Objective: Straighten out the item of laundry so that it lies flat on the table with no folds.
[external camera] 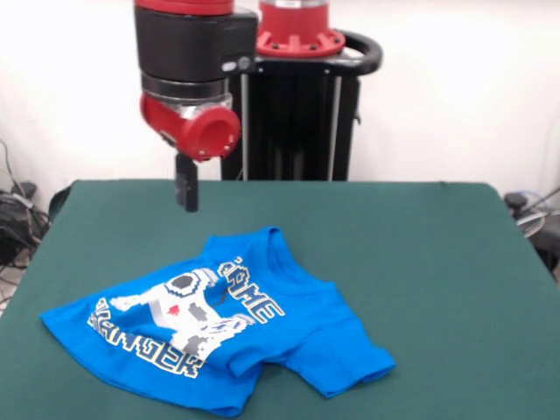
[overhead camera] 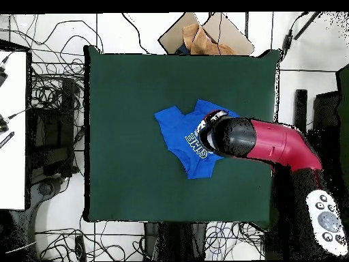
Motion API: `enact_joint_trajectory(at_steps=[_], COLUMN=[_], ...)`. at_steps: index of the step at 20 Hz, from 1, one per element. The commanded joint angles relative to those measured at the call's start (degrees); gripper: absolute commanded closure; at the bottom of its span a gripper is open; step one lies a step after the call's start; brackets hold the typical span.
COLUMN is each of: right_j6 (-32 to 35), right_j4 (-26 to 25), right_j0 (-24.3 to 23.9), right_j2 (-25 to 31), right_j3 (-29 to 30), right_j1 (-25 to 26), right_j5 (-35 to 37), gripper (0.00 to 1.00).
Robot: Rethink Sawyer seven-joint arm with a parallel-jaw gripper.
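The blue T-shirt [external camera: 219,328] lies print-up near the middle of the green desk [external camera: 420,254], rumpled, with a fold running across it by one sleeve and the hem mostly flat. The end effector [external camera: 186,191] hangs in the air just beyond the shirt's collar edge, clear of the cloth; whether its fingers are wide or narrow cannot be told.

Red and black arm [external camera: 188,61] hangs vertical, pincer [external camera: 186,188] pointing straight down.
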Motion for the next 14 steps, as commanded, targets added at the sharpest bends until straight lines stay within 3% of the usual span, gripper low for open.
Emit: enact_joint_trajectory(at_steps=[1, 11, 14], right_j6=[-1.3, 0.2, 2.8], right_j4=[-0.7, -4.1, -5.7], right_j0=[3.2, 5.4, 9.1], right_j2=[2.8, 0.0, -3.7], right_j3=[7.0, 8.4, 6.7], right_j1=[2.1, 4.5, 4.9], right_j5=[-2.8, -8.9, -7.6], gripper=[1.0, 1.0, 1.0])
